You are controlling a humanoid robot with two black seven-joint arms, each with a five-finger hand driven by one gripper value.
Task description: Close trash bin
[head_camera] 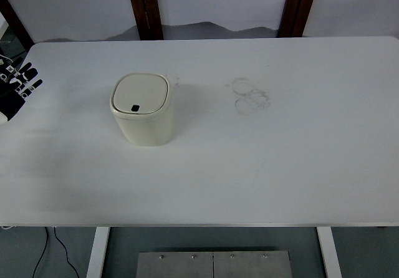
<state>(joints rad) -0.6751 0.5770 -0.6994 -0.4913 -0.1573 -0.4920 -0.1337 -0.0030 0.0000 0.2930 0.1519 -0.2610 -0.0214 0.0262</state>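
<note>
Trash bin (141,108) upright at table (280,153) left of centre, lid flat and apparently shut, lying toward 3 o'clock from left hand (14,90), fingers spread, grasping nothing, well apart at the left edge.

Bin (142,110): cream plastic, smooth, matt. Table (280,159): white laminate, matt w/ faint ring marks (250,96).

One high head view looks forward and down over the whole white table (280,166).
</note>
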